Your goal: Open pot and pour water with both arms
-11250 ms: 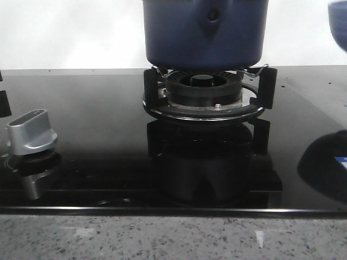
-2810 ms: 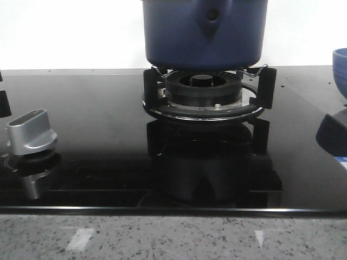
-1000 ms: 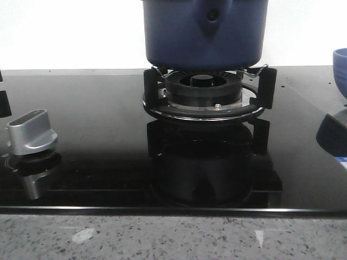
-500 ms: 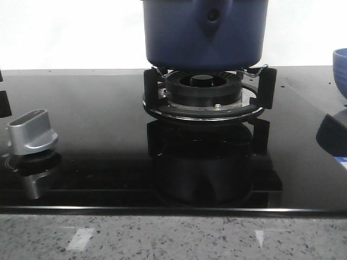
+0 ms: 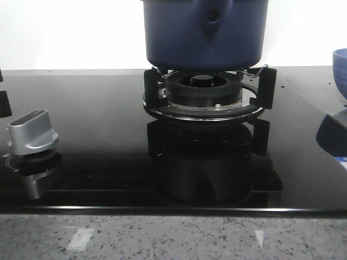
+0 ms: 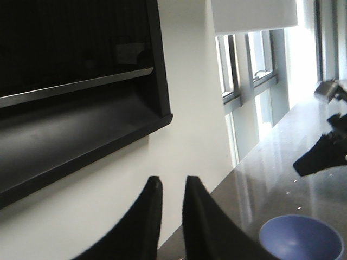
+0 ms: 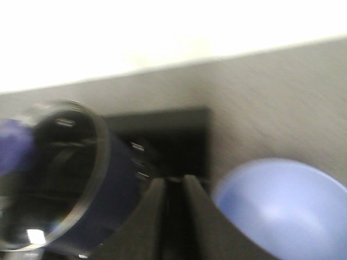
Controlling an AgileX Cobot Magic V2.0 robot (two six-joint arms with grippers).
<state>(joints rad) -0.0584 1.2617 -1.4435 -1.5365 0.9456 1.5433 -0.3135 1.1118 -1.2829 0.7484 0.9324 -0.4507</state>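
Note:
The dark blue pot (image 5: 206,38) stands on the gas burner (image 5: 203,92), its handle mount with the round hole facing me. No gripper shows in the front view. In the blurred right wrist view the pot (image 7: 108,184) has a shiny rim around a dark glossy top. My right gripper (image 7: 173,181) is a little open beside the pot, with nothing between its fingers. My left gripper (image 6: 172,180) is up in the air facing the wall, jaws nearly together with nothing between them.
A lighter blue bowl (image 5: 340,67) sits at the right edge of the black glass cooktop (image 5: 97,108); it also shows in both wrist views (image 6: 301,238) (image 7: 282,206). A silver knob (image 5: 32,130) stands front left. A speckled stone counter edge (image 5: 162,238) runs along the front.
Long ago the bowl was blurred high at the far right; it now rests at the cooktop's right edge. In the last second the pot has not visibly moved.

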